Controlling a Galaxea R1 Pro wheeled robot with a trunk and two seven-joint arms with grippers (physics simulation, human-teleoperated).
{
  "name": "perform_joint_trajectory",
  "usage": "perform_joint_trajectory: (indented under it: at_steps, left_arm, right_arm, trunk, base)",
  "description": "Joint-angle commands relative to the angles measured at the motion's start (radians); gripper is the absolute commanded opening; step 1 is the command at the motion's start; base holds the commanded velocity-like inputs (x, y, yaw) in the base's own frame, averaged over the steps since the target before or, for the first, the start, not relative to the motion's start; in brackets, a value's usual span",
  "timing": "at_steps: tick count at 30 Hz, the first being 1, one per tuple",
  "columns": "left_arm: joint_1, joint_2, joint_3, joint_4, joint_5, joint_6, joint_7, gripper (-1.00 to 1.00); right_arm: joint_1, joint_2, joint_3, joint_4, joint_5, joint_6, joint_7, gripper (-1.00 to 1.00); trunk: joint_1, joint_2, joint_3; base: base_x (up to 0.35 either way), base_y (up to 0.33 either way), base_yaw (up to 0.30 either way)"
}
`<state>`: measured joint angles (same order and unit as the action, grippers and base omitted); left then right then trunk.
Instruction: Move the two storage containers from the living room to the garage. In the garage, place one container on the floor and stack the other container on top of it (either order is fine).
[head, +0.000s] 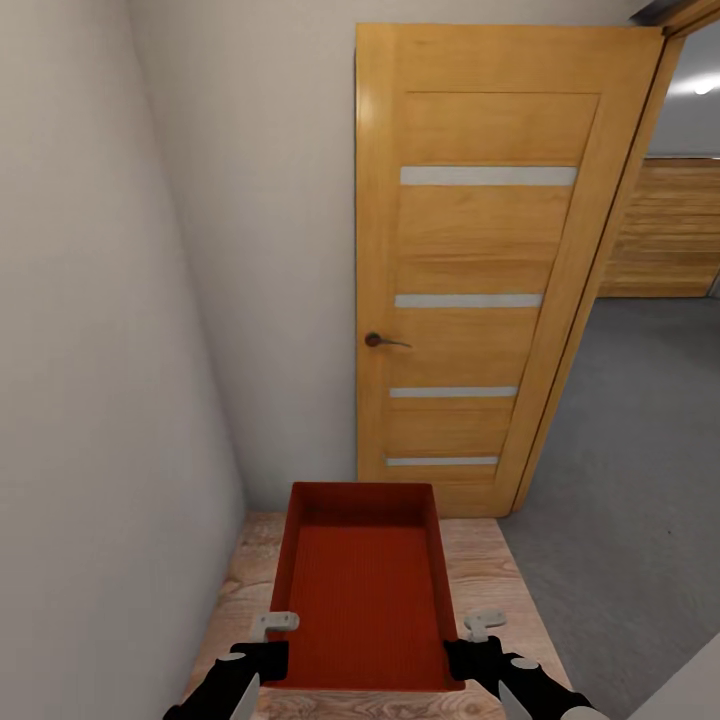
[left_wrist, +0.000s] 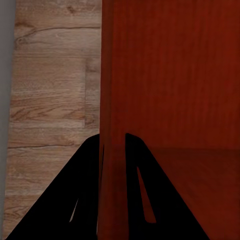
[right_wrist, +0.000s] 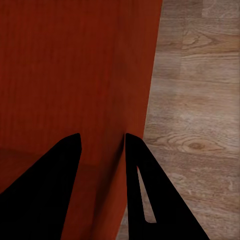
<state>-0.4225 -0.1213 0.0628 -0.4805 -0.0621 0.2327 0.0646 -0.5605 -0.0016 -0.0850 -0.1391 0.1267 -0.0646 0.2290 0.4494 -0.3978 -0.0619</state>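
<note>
An orange-red, open-topped storage bin (head: 365, 600) with a finely ribbed floor and low straight walls, empty, held level above light wood-plank flooring, its long side pointing toward a wooden door.

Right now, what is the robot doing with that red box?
The robot is carrying one orange-red ribbed open-topped storage bin in front of itself. Its left hand pinches the bin's left wall and its right hand pinches the right wall. It stands on a light wood-plank floor in a narrow corner beside a pale wall. Ahead is an open yellow wooden door, and past it a grey floor.
</note>
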Motion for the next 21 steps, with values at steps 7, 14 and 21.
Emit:
perform_joint_trajectory:
  at_steps: [7,14,21]
  left_arm:
    - [-0.001,0.047,0.045,0.0,0.013,0.007,-0.002,-1.0]
    - [-0.001,0.045,0.047,0.0,0.013,0.006,-0.002,-1.0]
    - [-0.001,0.046,0.048,0.0,0.011,0.005,-0.001,-1.0]
  right_arm:
    - [-0.001,-0.022,0.007,-0.002,-0.004,-0.02,0.035,-1.0]
    - [-0.001,-0.022,0.007,-0.002,-0.004,-0.02,0.035,-1.0]
    - [-0.001,-0.022,0.007,-0.002,-0.004,-0.02,0.035,-1.0]
  trunk:
    - [0.001,-0.002,-0.002]
    - [0.001,-0.002,-0.002]
    - [0.001,-0.002,-0.002]
  base:
    - [0.0,0.0,0.0]
    - [0.0,0.0,0.0]
    - [0.0,0.0,0.0]
